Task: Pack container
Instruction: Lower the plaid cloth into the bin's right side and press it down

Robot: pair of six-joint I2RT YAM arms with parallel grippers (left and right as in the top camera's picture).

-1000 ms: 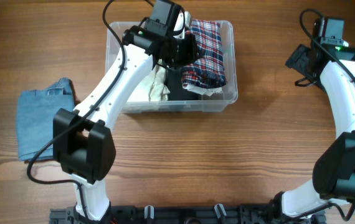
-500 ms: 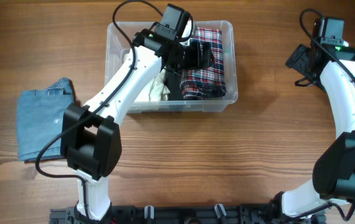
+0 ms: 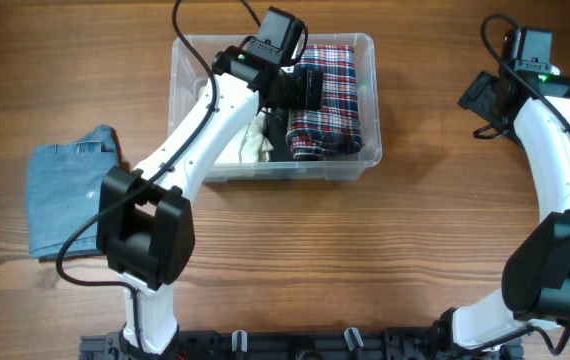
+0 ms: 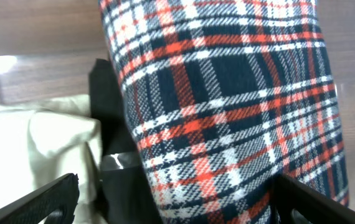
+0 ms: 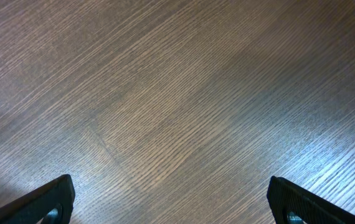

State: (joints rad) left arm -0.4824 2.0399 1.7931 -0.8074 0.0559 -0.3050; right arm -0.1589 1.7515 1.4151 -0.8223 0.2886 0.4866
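Note:
The clear plastic container stands at the back middle of the table. A red, white and navy plaid garment lies folded in its right half. Beside it lie a black garment and a cream one. My left gripper hovers over the plaid garment's left edge, open and holding nothing. The left wrist view shows the plaid garment lying loose between the wide-spread fingertips, with the cream cloth to the left. My right gripper is open over bare wood at the right.
A folded blue denim garment lies on the table to the left of the container, beside the left arm's base. The right wrist view shows only wood grain under the open right gripper.
My left gripper has opened and let go of the plaid garment, which now lies flat in the container's right half. The right arm has not moved.

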